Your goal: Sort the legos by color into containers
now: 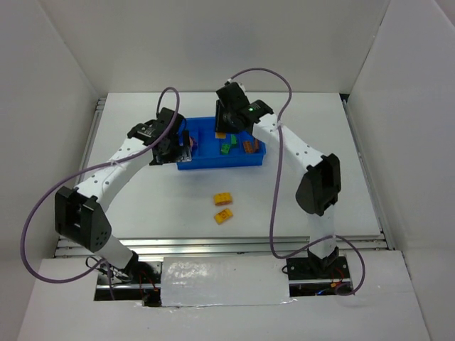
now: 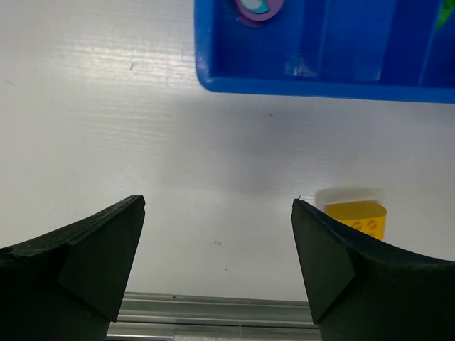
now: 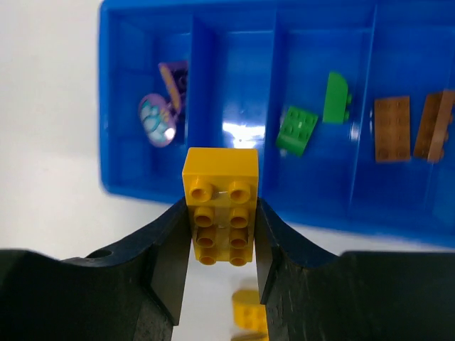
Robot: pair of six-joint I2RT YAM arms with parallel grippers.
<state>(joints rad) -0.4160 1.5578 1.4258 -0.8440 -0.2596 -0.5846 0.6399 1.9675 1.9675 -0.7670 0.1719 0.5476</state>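
A white surface (image 1: pixel 178 206) lies boxed in by plain white walls (image 1: pixel 43 71), and a blue tray (image 1: pixel 220 165) sits toward its far middle, its thin dividers running near to far.

At the tray's left end hangs the left gripper (image 2: pixel 219 206). Its jaws stand wide apart with nothing between them, and only bare surface shows below, just off the tray's near left corner. The leftmost compartment holds the lilac pieces (image 3: pixel 156 117), one rounded and pale, one darker and slim, lying close together.

Near of the tray, around the middle of the surface, two loose yellow-orange bricks (image 1: pixel 224 199) lie just beside each other, well apart from the tray.

Over the tray, left of its centre, the right gripper (image 3: pixel 222 213) has its jaws closed tight on a yellow-orange brick (image 3: pixel 220 177), studs facing the wrist camera. I cannot tell which compartment lies beneath it.

Further right, two green bricks (image 3: pixel 298 131) share one compartment, one of them tilted. The rightmost compartment holds two brown bricks (image 3: pixel 392 128) side by side.
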